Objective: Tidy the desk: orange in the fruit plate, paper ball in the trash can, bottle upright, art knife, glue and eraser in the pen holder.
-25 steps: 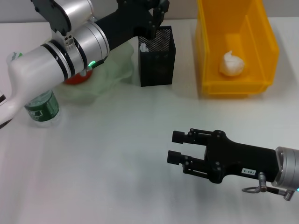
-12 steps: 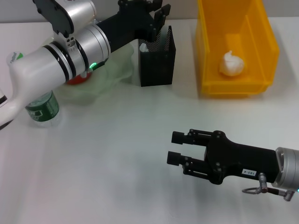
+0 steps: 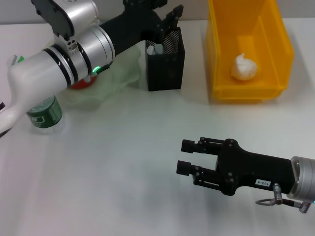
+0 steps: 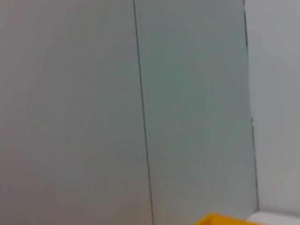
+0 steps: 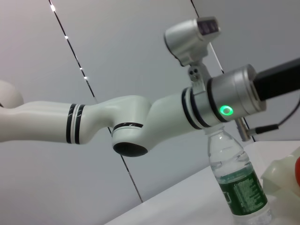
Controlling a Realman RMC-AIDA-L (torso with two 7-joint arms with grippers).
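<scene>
Yellow plastic walls of the trash can [image 3: 216, 59] fill the upper right of the head frame, and the paper ball [image 3: 244, 67] already lies on its floor, so that step looks done. At upper centre stands the black mesh pen holder [image 3: 166, 66], with something white showing inside it near one corner; which of the art knife, glue or eraser that is cannot be told, and none of the three shows on the white counter [image 3: 123, 162]. The left end effector [image 3: 165, 17] hovers just above the pen holder's rim, fingers apart and nothing visible between them, which suggests an item has just gone in. At centre left the pale-green fruit plate [image 3: 120, 73] is largely covered by the left arm, but a patch of the orange [image 3: 78, 82] peeks out under the arm within the plate's outline, so it seems placed. The bottle [image 3: 45, 115] stands upright at the left edge, as the right wrist view confirms. The right end effector [image 3: 187, 156] hangs over bare counter at lower right, fingers apart and empty. Judged from this, little or nothing remains beyond confirming the pen holder's contents.
</scene>
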